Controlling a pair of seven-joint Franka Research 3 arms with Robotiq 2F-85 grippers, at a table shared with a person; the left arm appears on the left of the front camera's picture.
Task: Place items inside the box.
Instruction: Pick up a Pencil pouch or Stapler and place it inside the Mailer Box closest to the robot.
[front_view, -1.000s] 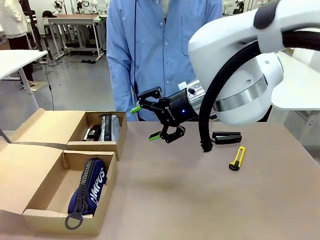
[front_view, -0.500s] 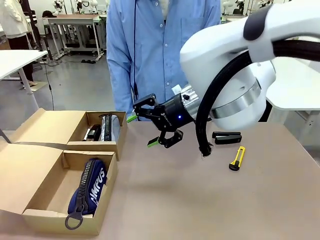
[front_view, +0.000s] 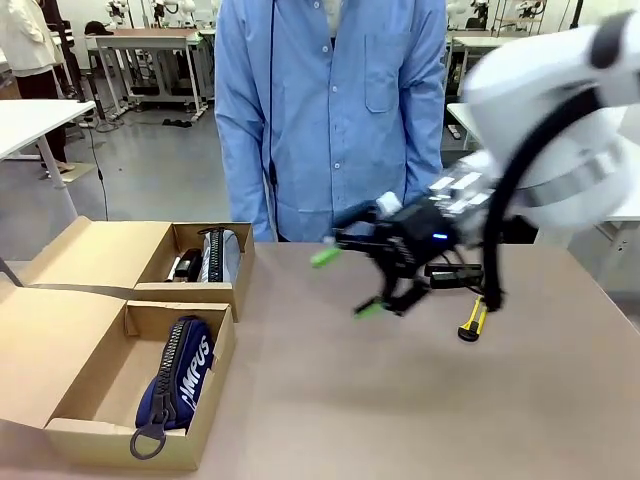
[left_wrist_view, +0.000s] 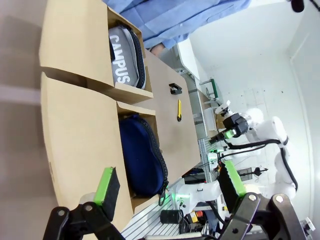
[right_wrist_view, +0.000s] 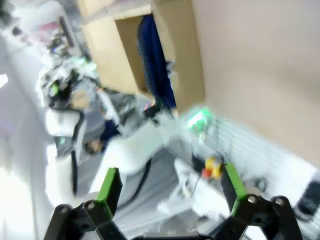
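Hanging above the bench (front_view: 400, 410), the right gripper (front_view: 347, 283) is motion-blurred, its 2 fingers spread wide, with nothing between them and touching nothing. The left gripper (left_wrist_view: 169, 182) is likewise spread wide and empty, and its wrist view looks at the cartons from well apart.

2 open cardboard cartons sit side by side on the robot's left part of the bench. The far box (front_view: 185, 296) holds 1 grey case (front_view: 222, 255) marked CAMPUS. Beside that case is 1 small black thing (front_view: 183, 267), too dim to name. The near box (front_view: 120, 446) holds 1 navy case (front_view: 178, 385), also marked CAMPUS.

Outside them, toward the right of the bench, lie 1 black stapler (front_view: 460, 272), partly behind the right gripper, and 1 yellow knife (front_view: 472, 318) near it on the robot's side. 1 person (front_view: 330, 110) in a blue shirt stands at the far edge.
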